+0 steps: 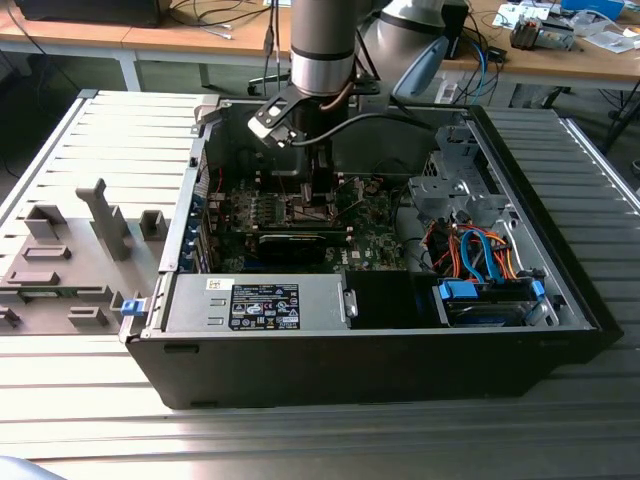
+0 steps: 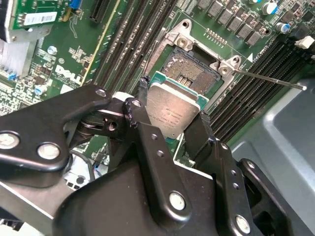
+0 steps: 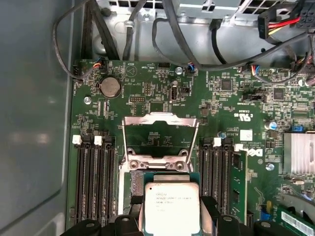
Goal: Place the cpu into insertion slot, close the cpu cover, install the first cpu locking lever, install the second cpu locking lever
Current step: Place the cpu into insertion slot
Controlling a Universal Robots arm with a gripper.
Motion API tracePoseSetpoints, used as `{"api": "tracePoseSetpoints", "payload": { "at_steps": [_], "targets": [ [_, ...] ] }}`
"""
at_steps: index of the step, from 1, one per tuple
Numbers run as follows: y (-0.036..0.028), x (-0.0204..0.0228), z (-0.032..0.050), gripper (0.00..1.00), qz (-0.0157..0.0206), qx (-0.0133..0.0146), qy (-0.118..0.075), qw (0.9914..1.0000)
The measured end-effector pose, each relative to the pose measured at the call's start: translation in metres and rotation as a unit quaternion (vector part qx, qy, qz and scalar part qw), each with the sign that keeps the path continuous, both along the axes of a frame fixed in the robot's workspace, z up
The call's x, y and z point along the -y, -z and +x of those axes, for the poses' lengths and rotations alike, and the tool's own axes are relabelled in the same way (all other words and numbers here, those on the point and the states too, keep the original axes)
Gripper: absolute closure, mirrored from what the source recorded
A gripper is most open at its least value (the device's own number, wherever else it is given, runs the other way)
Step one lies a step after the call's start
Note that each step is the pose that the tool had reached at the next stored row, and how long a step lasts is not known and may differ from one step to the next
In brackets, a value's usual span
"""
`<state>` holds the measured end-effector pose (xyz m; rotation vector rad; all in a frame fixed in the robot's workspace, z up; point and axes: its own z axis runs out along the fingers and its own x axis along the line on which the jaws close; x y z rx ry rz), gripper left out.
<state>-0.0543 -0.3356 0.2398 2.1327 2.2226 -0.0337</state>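
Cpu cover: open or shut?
Open. The cpu cover stands swung up, the insertion slot lies bare; the cpu sits in the jaws.

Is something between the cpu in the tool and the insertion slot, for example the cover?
Nothing visible does. The tool holds the cpu over the open insertion slot; the cpu cover is swung up clear of it, and a thin lever lies off to one side.

The exterior view looks down from afar on the whole open computer case (image 1: 380,355), while both wrist views face the motherboard (image 3: 147,81) at close range, sharing the cpu (image 3: 171,209) (image 2: 172,110).
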Motion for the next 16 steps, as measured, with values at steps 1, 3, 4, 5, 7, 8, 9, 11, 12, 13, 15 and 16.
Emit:
{"api": "tracePoseSetpoints", "payload": {
  "at_steps": [1,3,4,5,7,8,9,11,12,13,15,16],
  "targets": [
    [0.0032,-0.0013,0.0,0.46,0.0,0.0,0.0,1.0],
    [0.0096,-0.0031,-0.0002,0.46,0.0,0.0,0.001,1.0],
    [0.0123,-0.004,-0.0003,0.46,0.0,0.0,0.001,1.0],
    [0.0142,-0.0046,-0.0003,0.46,0.0,0.0,0.001,1.0],
    [0.0173,-0.0055,-0.0011,0.46,0.0,0.0,0.001,1.0],
    [0.0197,-0.0061,-0.0028,0.46,0.0,0.0,0.001,1.0],
    [0.0215,-0.0068,-0.0051,0.46,0.0,0.0,0.001,1.0],
    [0.0239,-0.0074,-0.0093,0.46,0.0,0.0,0.001,1.0],
    [0.0255,-0.0077,-0.0118,0.46,0.0,0.0,0.001,1.0],
    [0.0265,-0.008,-0.0132,0.46,0.0,0.0001,0.001,1.0],
    [0.0292,-0.0086,-0.0137,0.46,0.0,0.0,0.001,1.0],
    [0.0303,-0.0087,-0.0136,0.46,0.0,0.0,0.002,1.0]
  ]
}}
